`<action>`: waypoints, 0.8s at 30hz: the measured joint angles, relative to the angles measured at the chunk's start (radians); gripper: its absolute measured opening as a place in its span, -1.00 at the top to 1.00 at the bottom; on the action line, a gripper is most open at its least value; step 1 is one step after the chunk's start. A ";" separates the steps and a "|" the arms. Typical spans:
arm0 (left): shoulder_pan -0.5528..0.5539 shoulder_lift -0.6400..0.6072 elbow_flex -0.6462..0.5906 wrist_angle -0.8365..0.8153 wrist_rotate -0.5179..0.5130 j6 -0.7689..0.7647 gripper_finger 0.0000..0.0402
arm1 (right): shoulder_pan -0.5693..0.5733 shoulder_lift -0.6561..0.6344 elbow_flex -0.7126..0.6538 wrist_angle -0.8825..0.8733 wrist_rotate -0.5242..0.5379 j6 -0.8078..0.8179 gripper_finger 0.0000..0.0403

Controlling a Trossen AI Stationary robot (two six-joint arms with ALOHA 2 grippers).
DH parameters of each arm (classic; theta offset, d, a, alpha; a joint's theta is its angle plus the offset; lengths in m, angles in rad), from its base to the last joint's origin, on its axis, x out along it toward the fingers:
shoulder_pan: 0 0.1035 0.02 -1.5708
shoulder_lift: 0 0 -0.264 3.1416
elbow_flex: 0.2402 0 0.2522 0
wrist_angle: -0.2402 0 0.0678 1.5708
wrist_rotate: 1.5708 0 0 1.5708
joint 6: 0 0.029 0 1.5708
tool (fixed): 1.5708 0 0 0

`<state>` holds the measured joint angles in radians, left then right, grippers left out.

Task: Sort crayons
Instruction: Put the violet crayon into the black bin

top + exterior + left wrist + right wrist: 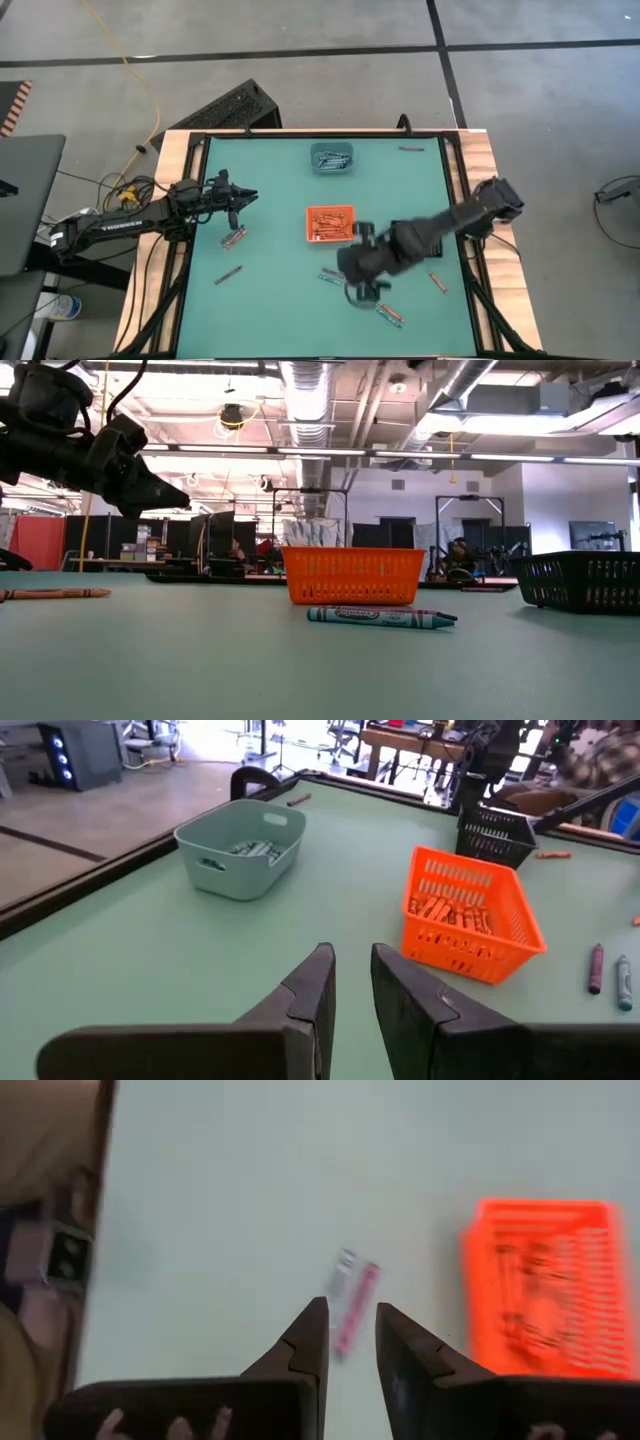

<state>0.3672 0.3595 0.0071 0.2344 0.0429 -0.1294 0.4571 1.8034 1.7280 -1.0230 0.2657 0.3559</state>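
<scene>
The green-topped bench carries three trays: a square orange mesh tray at the centre with orange-red crayons already in it, a grey-teal plastic tub toward the far edge holding blue-grey ones, and a black mesh tray largely hidden under the right arm. Loose crayons lie scattered: a pink and grey pair just below the left gripper, one alone nearer the front-left, a cluster by the right gripper, one near the right rail, one at the far edge. The left gripper hovers above the bench left of the orange tray, its fingers a narrow gap apart and holding nothing. The right gripper hangs over the cluster in front of the orange tray, fingers likewise slightly apart and empty, a pink crayon with a grey one beside it ahead. A clean pick probably means widening the fingers, straddling one crayon across its length and descending squarely so its neighbour is not nudged. Open room is generous mid-bench; the raised rails and tray walls are the edges to clear.
</scene>
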 joint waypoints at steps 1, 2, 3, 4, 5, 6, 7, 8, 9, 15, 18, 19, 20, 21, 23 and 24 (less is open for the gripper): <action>0.000 0.000 0.000 0.000 0.000 0.000 0.72 | 0.011 0.011 -0.017 0.051 0.013 0.008 0.61; 0.000 0.000 0.000 0.000 0.000 0.000 0.72 | 0.020 0.017 -0.044 0.099 0.018 0.019 0.61; 0.000 0.000 0.000 0.000 -0.002 0.000 0.72 | 0.025 0.019 -0.084 0.154 0.019 0.037 0.61; 0.000 0.000 0.000 -0.002 -0.003 0.001 0.72 | 0.025 0.019 -0.130 0.210 0.019 0.064 0.61; 0.000 0.000 0.000 -0.011 -0.003 0.008 0.72 | 0.021 0.018 -0.182 0.266 0.022 0.092 0.61; 0.000 0.000 0.000 -0.025 -0.003 0.014 0.72 | 0.017 0.015 -0.232 0.321 0.022 0.122 0.61; 0.000 0.000 0.000 -0.034 -0.004 0.018 0.72 | 0.014 0.013 -0.278 0.369 0.027 0.149 0.61; 0.000 0.000 0.000 -0.044 -0.004 0.018 0.72 | 0.012 0.013 -0.318 0.407 0.028 0.168 0.61; 0.000 0.000 0.000 -0.061 -0.004 0.018 0.72 | 0.009 0.013 -0.356 0.450 0.038 0.178 0.61; 0.000 0.000 0.000 -0.165 -0.005 0.020 0.72 | -0.013 0.017 -0.478 0.748 0.082 0.154 0.61; 0.000 0.000 0.000 -0.204 -0.008 0.020 0.72 | -0.022 0.017 -0.493 0.784 0.088 0.127 0.61; 0.000 0.001 0.000 -0.199 -0.014 0.020 0.72 | -0.026 0.018 -0.493 0.813 0.100 0.097 0.61; 0.000 0.000 0.000 -0.201 -0.017 0.015 0.72 | -0.034 0.018 -0.493 0.857 0.102 0.057 0.61; 0.000 0.000 0.000 -0.200 -0.022 0.002 0.72 | -0.045 0.023 -0.493 0.917 0.097 0.011 0.61; 0.000 0.000 0.000 -0.195 -0.024 -0.041 0.72 | -0.076 0.061 -0.479 1.073 0.047 -0.087 0.61; 0.000 0.000 0.000 -0.183 -0.025 -0.049 0.72 | -0.091 0.078 -0.477 1.135 0.019 -0.143 0.61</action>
<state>0.3674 0.3595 0.0067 0.0510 0.0177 -0.1780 0.3665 1.8809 1.2508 0.1124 0.2847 0.2125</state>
